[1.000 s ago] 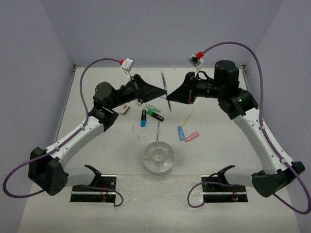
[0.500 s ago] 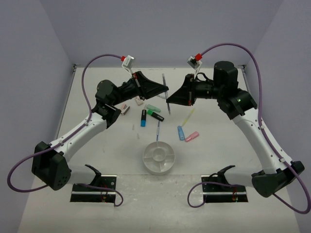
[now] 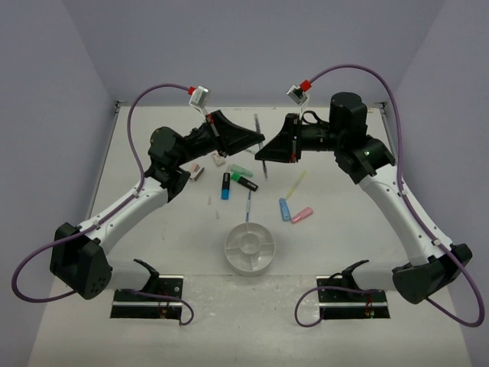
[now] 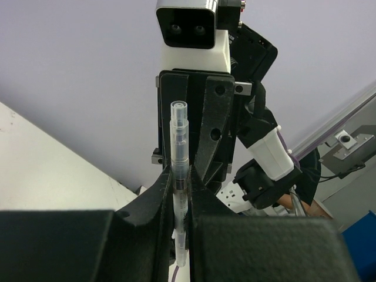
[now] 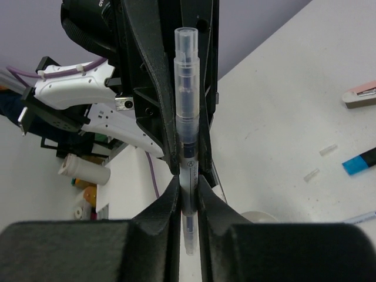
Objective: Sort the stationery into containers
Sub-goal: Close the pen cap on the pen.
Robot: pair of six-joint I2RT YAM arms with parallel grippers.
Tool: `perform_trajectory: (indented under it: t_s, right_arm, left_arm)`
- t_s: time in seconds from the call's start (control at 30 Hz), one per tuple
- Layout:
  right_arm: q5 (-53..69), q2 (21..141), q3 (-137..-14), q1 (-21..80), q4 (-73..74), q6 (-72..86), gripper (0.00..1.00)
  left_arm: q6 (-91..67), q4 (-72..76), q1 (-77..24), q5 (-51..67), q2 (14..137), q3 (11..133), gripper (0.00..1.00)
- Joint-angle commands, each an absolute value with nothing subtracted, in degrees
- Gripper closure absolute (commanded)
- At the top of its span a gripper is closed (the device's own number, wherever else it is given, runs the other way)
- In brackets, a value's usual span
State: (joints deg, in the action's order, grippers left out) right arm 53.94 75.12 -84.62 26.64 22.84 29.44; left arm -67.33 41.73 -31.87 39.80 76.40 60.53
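Note:
A thin grey pen (image 3: 257,126) hangs in the air over the back of the table, gripped from both sides. My left gripper (image 3: 259,144) is shut on it, and in the left wrist view the pen (image 4: 179,135) stands upright between the fingers (image 4: 166,188). My right gripper (image 3: 260,156) faces it from the right. In the right wrist view its jaws sit tight against the same pen (image 5: 188,88) with no gap showing. The round white divided dish (image 3: 249,247) lies at the near centre.
Below the grippers lie a green highlighter (image 3: 241,169), a black one (image 3: 245,183), a blue one (image 3: 225,186) and a blue pen (image 3: 248,205). To the right lie a yellow pen (image 3: 296,183), a blue highlighter (image 3: 284,209) and a pink one (image 3: 302,215). Erasers (image 3: 197,170) rest at the left.
My left gripper came in from the left and closed on the pen that the right gripper held. The right gripper has shifted slightly left.

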Motion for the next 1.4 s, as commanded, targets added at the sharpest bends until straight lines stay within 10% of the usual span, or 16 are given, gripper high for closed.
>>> perform_trajectory:
  t_s: [0.0, 0.2, 0.33, 0.9, 1.37]
  right_arm:
    - [55.1, 75.1, -86.2, 27.1, 20.0, 30.3, 0.99]
    - [54.5, 73.6, -85.0, 27.1, 21.0, 27.9, 1.0]
    - [56.7, 72.6, -83.8, 27.0, 21.3, 26.6, 1.0]
    - [61.7, 71.6, -83.3, 27.1, 24.9, 23.1, 1.0]
    - [61.2, 71.9, -84.8, 27.2, 25.0, 23.0, 1.0]
  left_arm:
    - [-66.3, 43.8, -32.0, 40.2, 75.8, 63.0, 0.78]
    - [-57.0, 33.4, -32.0, 41.3, 74.4, 66.6, 0.18]
    - [-51.4, 26.7, -31.6, 40.5, 72.9, 68.2, 0.1]
    - [-52.4, 33.2, -30.4, 41.0, 72.3, 69.6, 0.34]
    - [-59.3, 41.0, -30.5, 44.1, 75.1, 67.0, 0.85]
